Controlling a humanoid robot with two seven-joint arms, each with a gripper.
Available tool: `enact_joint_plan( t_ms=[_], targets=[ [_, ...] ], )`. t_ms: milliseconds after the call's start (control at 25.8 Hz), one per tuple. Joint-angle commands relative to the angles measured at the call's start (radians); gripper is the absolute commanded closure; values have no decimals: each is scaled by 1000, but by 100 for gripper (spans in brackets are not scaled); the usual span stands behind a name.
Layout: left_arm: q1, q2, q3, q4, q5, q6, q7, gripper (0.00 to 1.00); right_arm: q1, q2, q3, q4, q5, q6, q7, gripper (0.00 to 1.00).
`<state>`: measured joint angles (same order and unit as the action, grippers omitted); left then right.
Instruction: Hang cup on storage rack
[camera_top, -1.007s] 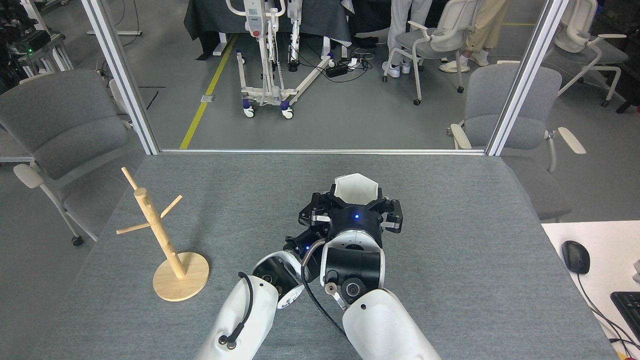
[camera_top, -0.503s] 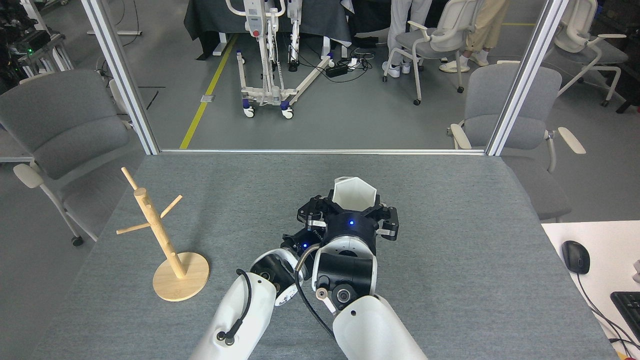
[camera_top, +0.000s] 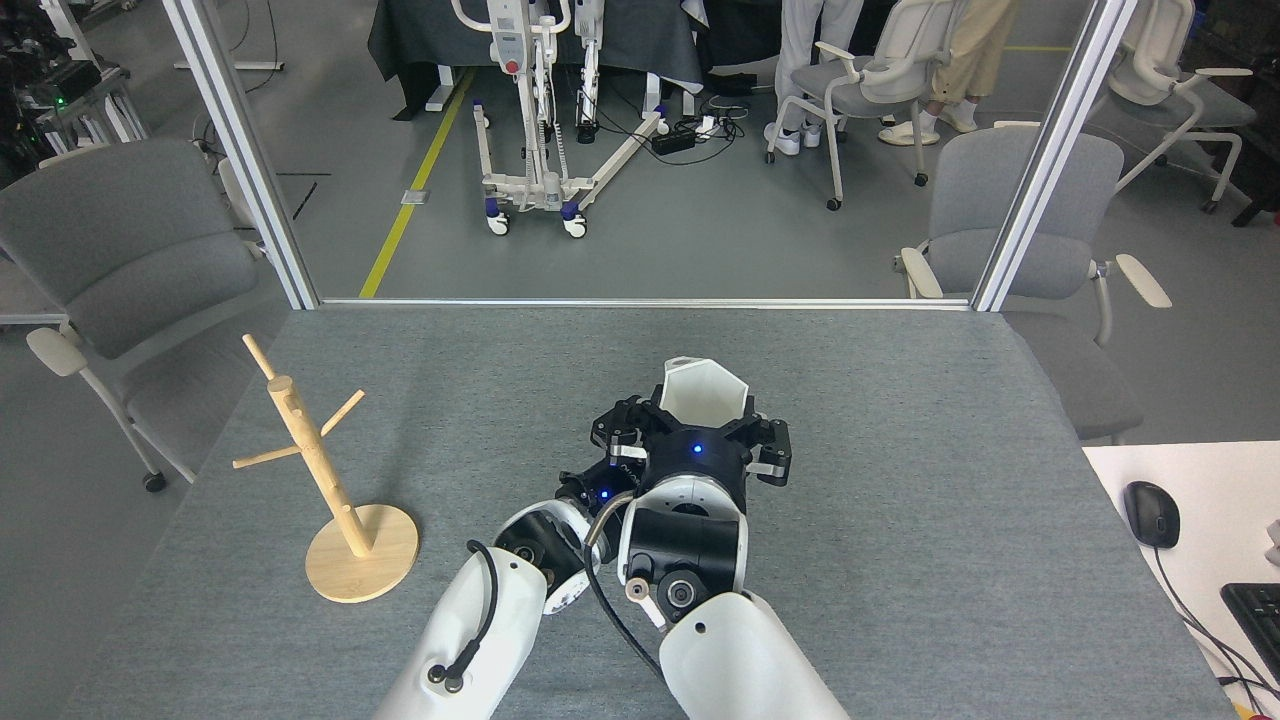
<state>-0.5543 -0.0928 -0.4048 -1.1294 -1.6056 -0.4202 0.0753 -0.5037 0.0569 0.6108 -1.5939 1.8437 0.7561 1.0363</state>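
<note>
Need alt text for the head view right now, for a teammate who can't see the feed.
On a grey table, both robot arms meet at centre around a white faceted cup: the right gripper grips it, the left gripper sits low beside it, mostly hidden. A wooden storage rack stands upright at the left, pegs empty. Chairs and lab floor lie beyond.

Gray felt-covered table (camera_top: 900, 560) filling the foreground, framed at the far corners by two slanted aluminium posts (camera_top: 240, 150). Gray armchair (camera_top: 120, 250) parked off the left edge, another gray armchair (camera_top: 1030, 220) beyond the right post. White wheeled lift stand (camera_top: 535, 110) standing on the floor beside a yellow floor line (camera_top: 415, 185). Black computer mouse (camera_top: 1152, 513) and keyboard corner (camera_top: 1255, 615) lying on a white desk (camera_top: 1220, 480) at right.
</note>
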Motion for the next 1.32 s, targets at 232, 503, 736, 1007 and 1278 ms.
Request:
enact_joint_plan(
  t_ms=[232,503,736,1007,1278],
  targets=[
    [1,5,0,-3,0,-11,-2,100,-4,-2,26,22,0,-14,-1,98],
    [2,10,0,-3,0,-9,-3,100,-3,-5,24,22,0,-15,-1,95],
    [2,10,0,-1,0,-9,-3,100,-3,-5,24,22,2,-15,-4,37],
    [5,10,0,-1,0,-9,-5,100,-1,-6,21,22,0,-15,-111,1],
    [7,12,0,-1,0,-9,-5,100,1,-5,18,22,-11,-17,-320,1]
  ],
)
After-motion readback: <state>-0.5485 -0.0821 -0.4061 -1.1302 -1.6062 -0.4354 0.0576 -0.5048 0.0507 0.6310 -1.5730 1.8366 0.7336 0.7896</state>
